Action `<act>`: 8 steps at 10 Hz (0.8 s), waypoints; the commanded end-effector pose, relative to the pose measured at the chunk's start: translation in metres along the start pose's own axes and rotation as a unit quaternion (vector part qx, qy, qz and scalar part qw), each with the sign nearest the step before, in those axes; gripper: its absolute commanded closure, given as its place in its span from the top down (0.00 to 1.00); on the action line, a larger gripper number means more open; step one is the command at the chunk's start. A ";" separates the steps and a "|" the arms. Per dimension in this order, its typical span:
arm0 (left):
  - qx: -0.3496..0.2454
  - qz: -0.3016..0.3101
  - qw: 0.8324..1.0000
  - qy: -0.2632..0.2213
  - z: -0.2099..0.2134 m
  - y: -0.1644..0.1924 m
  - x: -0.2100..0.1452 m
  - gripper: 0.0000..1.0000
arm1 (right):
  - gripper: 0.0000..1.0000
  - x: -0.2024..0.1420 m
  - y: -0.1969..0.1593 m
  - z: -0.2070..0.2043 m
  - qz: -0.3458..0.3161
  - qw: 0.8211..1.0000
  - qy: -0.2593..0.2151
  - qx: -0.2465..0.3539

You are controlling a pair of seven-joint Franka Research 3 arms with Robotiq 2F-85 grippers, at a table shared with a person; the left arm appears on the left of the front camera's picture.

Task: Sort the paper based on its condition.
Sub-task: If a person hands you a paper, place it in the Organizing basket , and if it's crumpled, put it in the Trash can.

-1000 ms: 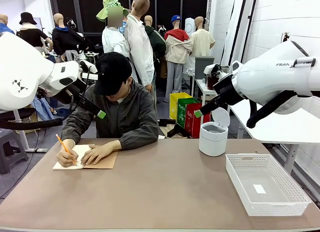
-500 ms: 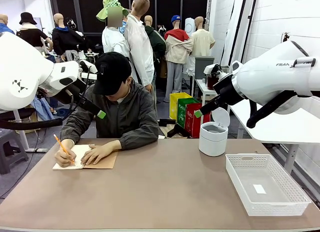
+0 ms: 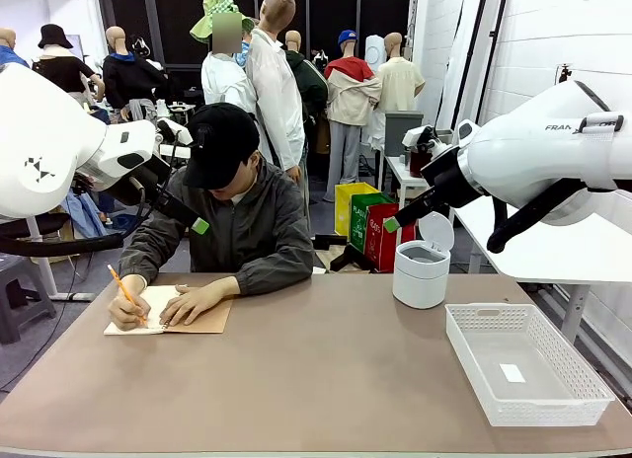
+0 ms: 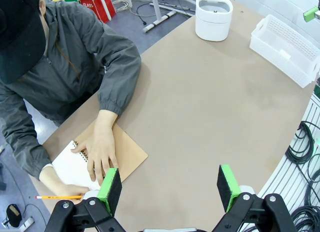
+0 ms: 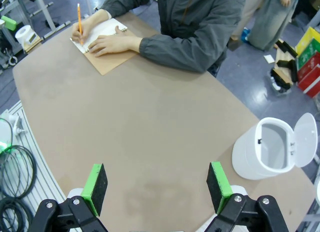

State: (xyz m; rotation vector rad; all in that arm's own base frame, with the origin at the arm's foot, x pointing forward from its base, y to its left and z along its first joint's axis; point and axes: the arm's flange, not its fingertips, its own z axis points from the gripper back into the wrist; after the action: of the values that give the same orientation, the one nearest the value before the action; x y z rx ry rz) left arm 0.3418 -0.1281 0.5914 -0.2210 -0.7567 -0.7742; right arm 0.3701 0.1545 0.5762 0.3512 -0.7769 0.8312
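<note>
Two grippers were held high above the table (image 3: 326,379), touching nothing. The left gripper (image 4: 168,179) was seen with its green pads spread wide and nothing between them; bare tabletop lay below it. The right gripper (image 5: 156,182) was likewise spread wide and empty, with bare tabletop under it and the bin (image 3: 422,275) off to one side.

A person (image 3: 237,221) was seated at the far side, bent over a notebook (image 3: 202,323) that lay flat at the table's far left. The paper to be seen was the notebook's white page (image 3: 158,298), opened over the brown cover and bound at its spiral edge. One hand (image 3: 128,312) was rested on the page and held an orange pencil (image 3: 123,288), tip down on the sheet. The other hand (image 3: 197,302) was laid flat across the page's edge and the cover, pinning them.

The bin, white and round, was placed at the far right of the table with its lid tipped open. A white basket (image 3: 466,364) was set at the near right, well apart from the notebook and near the bin. A small white slip (image 3: 513,373) lay flat on the basket's floor.
</note>
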 end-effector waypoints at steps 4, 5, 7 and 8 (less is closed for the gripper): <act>-0.003 0.001 1.000 0.002 0.002 0.001 0.001 1.00 | 1.00 0.000 0.000 0.000 0.000 1.000 -0.001 0.003; -0.003 0.001 1.000 0.002 0.002 0.001 0.001 1.00 | 1.00 0.000 0.000 0.000 0.000 1.000 -0.001 0.003; -0.003 0.001 1.000 0.002 0.002 0.001 0.001 1.00 | 1.00 0.000 0.000 0.000 0.000 1.000 -0.001 0.003; -0.003 0.001 1.000 0.002 0.002 0.001 0.001 1.00 | 1.00 0.000 0.000 0.000 0.000 1.000 -0.001 0.003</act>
State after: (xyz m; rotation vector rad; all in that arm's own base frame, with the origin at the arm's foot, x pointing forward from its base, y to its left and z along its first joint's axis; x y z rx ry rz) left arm 0.3418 -0.1281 0.5914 -0.2210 -0.7566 -0.7742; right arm 0.3701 0.1545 0.5762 0.3512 -0.7769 0.8312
